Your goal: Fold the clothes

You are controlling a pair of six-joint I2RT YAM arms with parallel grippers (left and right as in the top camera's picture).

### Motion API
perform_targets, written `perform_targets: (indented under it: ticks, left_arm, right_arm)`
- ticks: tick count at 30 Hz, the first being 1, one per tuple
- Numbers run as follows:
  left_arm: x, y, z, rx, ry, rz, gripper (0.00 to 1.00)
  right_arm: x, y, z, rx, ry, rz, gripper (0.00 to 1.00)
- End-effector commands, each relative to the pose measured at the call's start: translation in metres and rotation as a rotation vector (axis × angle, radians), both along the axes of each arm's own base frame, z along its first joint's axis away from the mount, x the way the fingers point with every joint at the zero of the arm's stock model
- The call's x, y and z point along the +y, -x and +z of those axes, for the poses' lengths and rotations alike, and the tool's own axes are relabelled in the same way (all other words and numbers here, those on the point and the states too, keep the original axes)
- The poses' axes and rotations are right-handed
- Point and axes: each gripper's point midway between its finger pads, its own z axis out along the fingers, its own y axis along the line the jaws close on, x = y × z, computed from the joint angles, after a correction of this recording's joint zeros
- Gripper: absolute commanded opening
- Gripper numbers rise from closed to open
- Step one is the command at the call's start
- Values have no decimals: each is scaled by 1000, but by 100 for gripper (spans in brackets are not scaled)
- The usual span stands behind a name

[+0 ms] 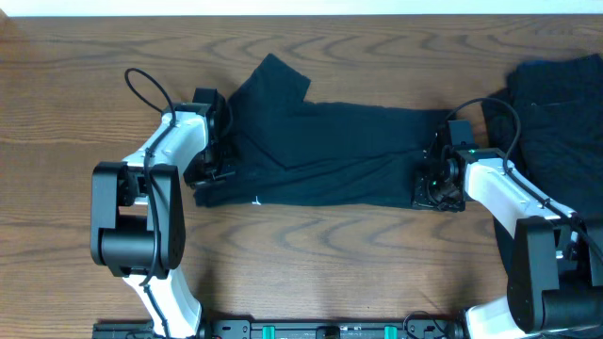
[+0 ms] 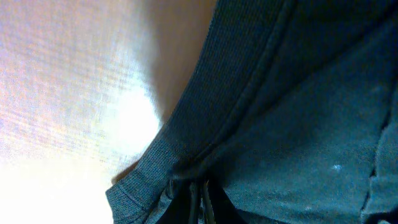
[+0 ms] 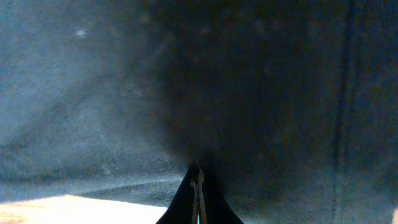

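Nearest the cameras, both pinches look thin. The left gripper [image 1: 212,168] has its fingers drawn together on the ribbed edge [image 2: 186,137] of the T-shirt [image 1: 339,151], with only a small bunch of cloth between them. The right gripper [image 1: 435,186] is likewise closed narrow on the opposite end, again catching very little fabric. I judge that either hold could slip once the cloth takes its own weight, or could catch only the top layer so the one beneath stays behind.

The T-shirt lies stretched across the middle of the wooden table [image 1: 311,264], a long band between the two grippers. If one arm leads the other, the band would twist and the fold would come out skewed.

Farther back, one sleeve [image 1: 275,80] sticks out toward the far edge; left loose, it could spoil a neat rectangle. At the far right lies a second dark garment [image 1: 556,104], just behind the right arm, which a wide swing might drag.

Count: two grippers, two dark garments, one table
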Motion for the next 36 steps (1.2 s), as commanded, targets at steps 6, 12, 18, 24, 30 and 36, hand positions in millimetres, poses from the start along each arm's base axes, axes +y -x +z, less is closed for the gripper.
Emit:
perform_targets:
  ticks: [6,12,18,24,30,36]
  left_arm:
    - [8,55,-25,208,-38,72,6]
    - [7,62,-18,229,-35,79,6]
    - [7,56,5,165,-27,80,6]
    - [6,42,44,12,-10,80,7]
    - [5,31,85,-149,8,72,17]
    - [5,23,102,-234,17,65,17]
  right_arm:
    - [-35,9,-8,40,129,-69,8]
    - [-38,11,-8,47,129,-81,11]
    - [-38,11,-8,47,129,-81,18]
    - [-38,9,-7,43,128,-81,45]
    - [-26,-6,7,22,62,-78,59]
    - [-15,-23,37,11,1,-57,66]
